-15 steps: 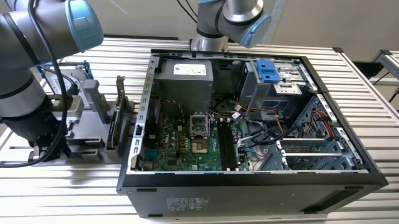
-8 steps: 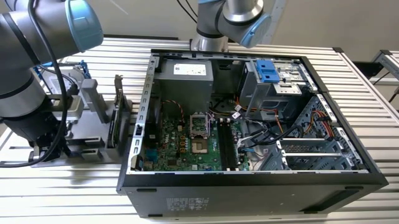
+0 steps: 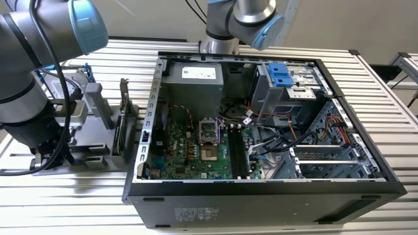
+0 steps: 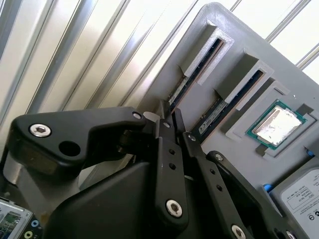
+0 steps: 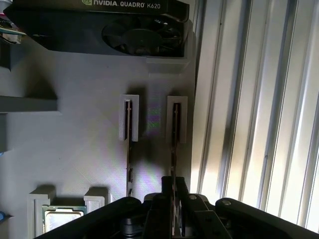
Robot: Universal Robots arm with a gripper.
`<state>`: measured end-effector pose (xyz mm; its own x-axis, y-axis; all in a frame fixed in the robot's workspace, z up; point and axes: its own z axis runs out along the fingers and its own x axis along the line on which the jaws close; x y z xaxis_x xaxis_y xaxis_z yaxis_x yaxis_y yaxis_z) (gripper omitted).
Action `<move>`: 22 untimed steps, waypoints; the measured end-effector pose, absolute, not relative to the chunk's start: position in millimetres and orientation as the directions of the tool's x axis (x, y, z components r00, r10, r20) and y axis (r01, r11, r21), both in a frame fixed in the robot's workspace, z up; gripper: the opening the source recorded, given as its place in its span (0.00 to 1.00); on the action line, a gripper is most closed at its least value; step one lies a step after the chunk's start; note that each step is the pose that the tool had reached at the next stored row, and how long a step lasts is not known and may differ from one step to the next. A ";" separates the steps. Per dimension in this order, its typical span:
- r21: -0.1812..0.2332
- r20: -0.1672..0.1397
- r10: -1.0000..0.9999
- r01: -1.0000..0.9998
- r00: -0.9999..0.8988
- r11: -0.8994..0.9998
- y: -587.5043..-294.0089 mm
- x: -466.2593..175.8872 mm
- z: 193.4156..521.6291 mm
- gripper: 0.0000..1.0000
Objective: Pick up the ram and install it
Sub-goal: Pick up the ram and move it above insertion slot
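In the first wrist view, black metal fingers [image 5: 166, 199] closed on the ram [image 5: 174, 134], pinching its thin edge from both sides. Standing on edge in the outer of 2 narrow slots of a matte grey moulded holder [image 5: 84, 164], next to the holder's border along the desk [image 5: 259, 99]. Long, flat and dark, with a blue-green tint in the second wrist view.

A 2nd stick [image 5: 128, 144] of the same shape upright in the neighbouring slot, apart from the fingers. Beyond that, in a square recess, a processor chip [image 4: 276, 124]: green rim, dull silver lid. Near it, a silver hard drive [image 4: 304, 196] bearing a white label with black print. At the holder's other end from the fingers, a black graphics card [image 5: 109, 25] with a round fan and pale lettering on its shroud.

Desk of long ribbed metal slats, bright with glare.

In the exterior view, a grey arm [image 3: 39, 73] with pale blue joint caps bent over the holder at the exterior view's left. To the exterior view's right, an open black computer case [image 3: 261, 200] lying on its side, green motherboard [image 3: 196, 156] exposed, grey power supply [image 3: 196, 83] with a white sticker, blue plastic bracket [image 3: 279, 73] by the drive bays.
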<state>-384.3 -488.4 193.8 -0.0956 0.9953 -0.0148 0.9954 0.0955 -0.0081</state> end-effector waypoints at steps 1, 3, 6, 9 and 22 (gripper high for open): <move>-0.008 -0.015 0.995 0.995 -0.096 0.096 -488.4 -384.3 193.9 0.00; -0.008 -0.015 0.995 0.995 -0.096 0.096 -488.4 -384.3 193.8 0.00; -0.008 -0.015 0.995 0.995 -0.096 0.095 -488.4 -384.3 197.2 0.00; -0.008 -0.015 0.995 0.995 -0.096 0.096 -488.4 -384.3 201.2 0.00; -0.008 -0.015 0.995 0.995 -0.096 0.096 -488.4 -384.4 208.2 0.00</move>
<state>-384.4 -488.4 208.2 -0.0956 0.9953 -0.0147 0.9954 0.0955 -0.0081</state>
